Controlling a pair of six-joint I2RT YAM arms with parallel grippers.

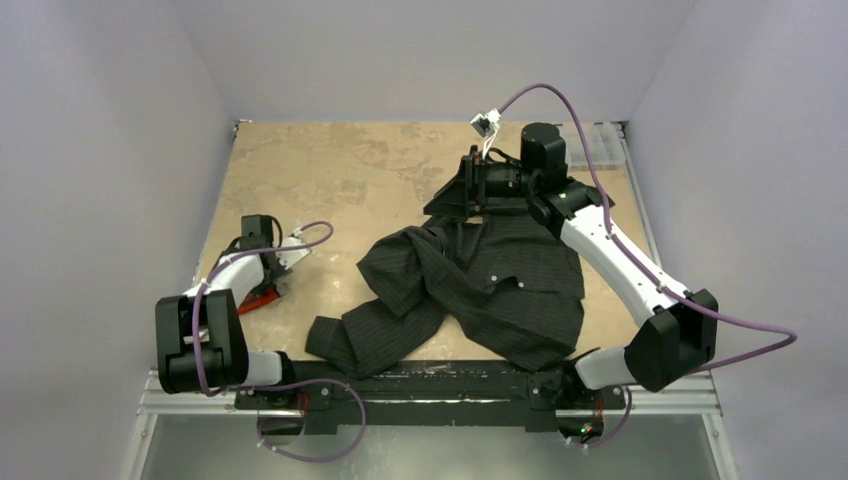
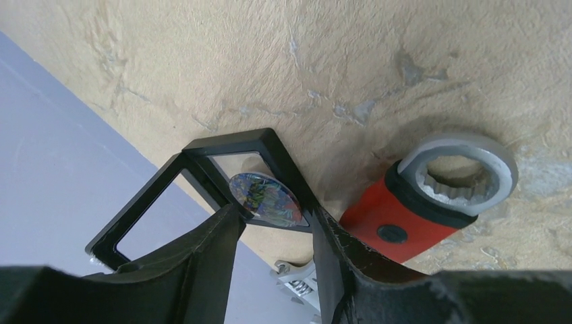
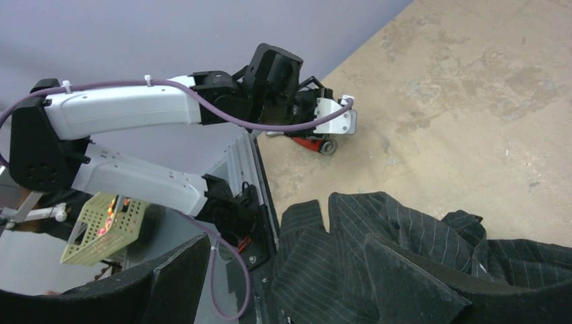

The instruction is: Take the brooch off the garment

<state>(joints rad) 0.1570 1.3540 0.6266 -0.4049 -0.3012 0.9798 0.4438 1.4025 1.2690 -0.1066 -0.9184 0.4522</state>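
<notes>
The striped black shirt (image 1: 500, 290) lies crumpled on the desk (image 1: 330, 170). It is by the near edge, a bit toward the right side, and one sleeve flops out toward the near left. Two tiny pale dots show on its front. They are too small to tell if one is the brooch, so I cannot say just where the brooch sits. The right arm reaches across to the far end of the shirt, and the right tool (image 1: 472, 190) is right over the cloth there. Seen from the right wrist, its two fingers (image 3: 168, 283) are spread wide apart, with folds of the shirt lying between them. The left tool (image 2: 270, 216) is by the left edge of the desk, well apart from the shirt. Its fingers are opening, with a thin black frame (image 2: 229, 140) between them. Inside the frame sits a round shiny disc (image 2: 264, 198) with blue and green colours. Just beside it, flat on the desk, lies a wrench (image 2: 438, 189) with a red handle and a grey ring end.
</notes>
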